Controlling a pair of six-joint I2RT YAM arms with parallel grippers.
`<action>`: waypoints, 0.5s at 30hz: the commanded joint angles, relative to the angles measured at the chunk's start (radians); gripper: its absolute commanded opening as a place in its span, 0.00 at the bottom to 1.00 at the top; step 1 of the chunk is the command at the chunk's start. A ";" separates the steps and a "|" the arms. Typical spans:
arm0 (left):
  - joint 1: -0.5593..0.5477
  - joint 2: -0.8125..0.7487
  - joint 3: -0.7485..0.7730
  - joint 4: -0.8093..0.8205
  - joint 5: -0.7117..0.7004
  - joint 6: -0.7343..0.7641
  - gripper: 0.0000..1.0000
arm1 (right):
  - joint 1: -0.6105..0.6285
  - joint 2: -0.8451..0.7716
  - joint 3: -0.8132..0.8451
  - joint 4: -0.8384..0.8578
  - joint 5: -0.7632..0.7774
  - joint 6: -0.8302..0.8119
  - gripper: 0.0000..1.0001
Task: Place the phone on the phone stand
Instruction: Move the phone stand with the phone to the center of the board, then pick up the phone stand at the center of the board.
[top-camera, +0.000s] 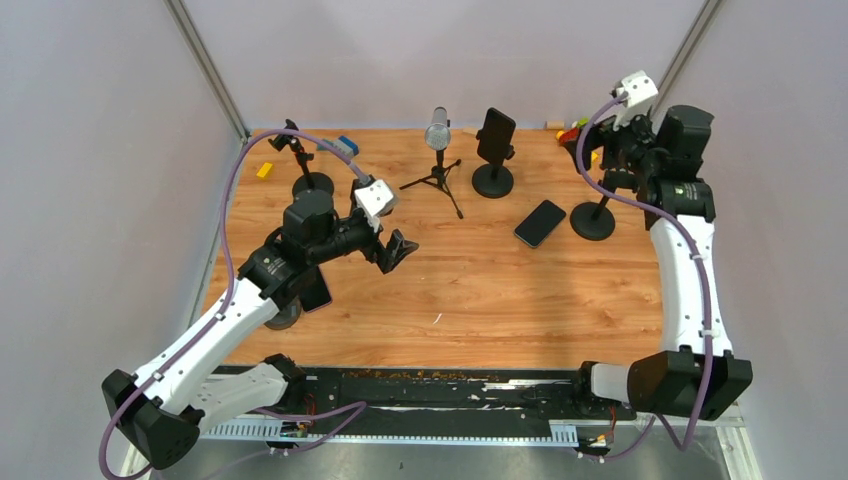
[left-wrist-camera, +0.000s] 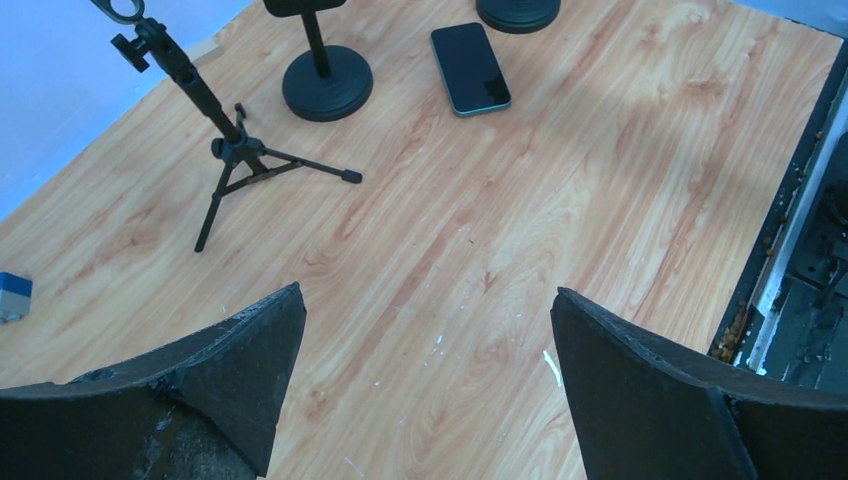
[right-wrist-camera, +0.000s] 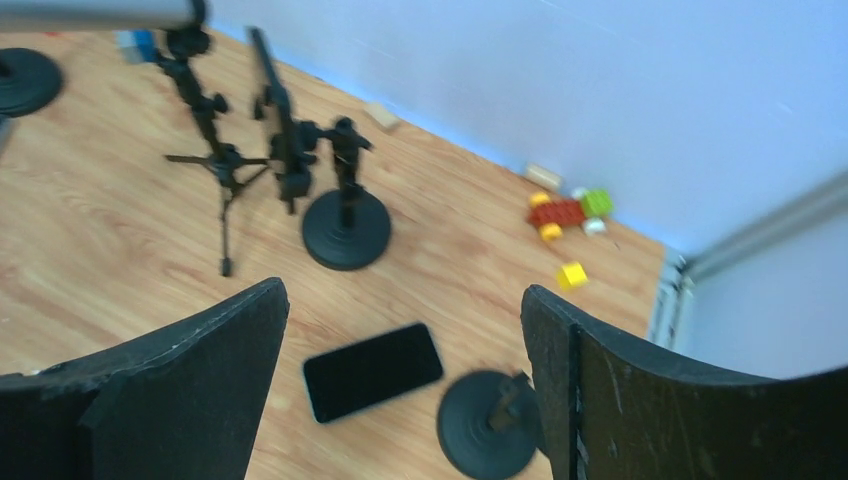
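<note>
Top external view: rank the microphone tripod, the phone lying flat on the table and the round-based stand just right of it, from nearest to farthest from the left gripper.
Measured from the left gripper:
1. microphone tripod, just beyond it toward the back wall.
2. flat phone, well off to its right.
3. round-based stand, further right again, beside the phone.

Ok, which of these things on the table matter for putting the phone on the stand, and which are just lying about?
For the job: loose phone lying flat; black stand right beside it.

Lying about: microphone on its tripod; second stand already holding another phone; left stand; blue block; yellow block; coloured bricks.
</note>
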 joint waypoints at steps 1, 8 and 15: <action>0.001 -0.020 0.011 0.020 -0.012 -0.047 1.00 | -0.078 -0.050 -0.050 -0.058 0.123 -0.008 0.88; 0.002 -0.018 0.017 0.018 0.003 -0.075 1.00 | -0.210 -0.042 -0.118 -0.092 0.190 -0.063 0.84; 0.002 -0.038 -0.003 0.040 -0.003 -0.057 1.00 | -0.308 0.014 -0.129 -0.093 0.212 -0.118 0.78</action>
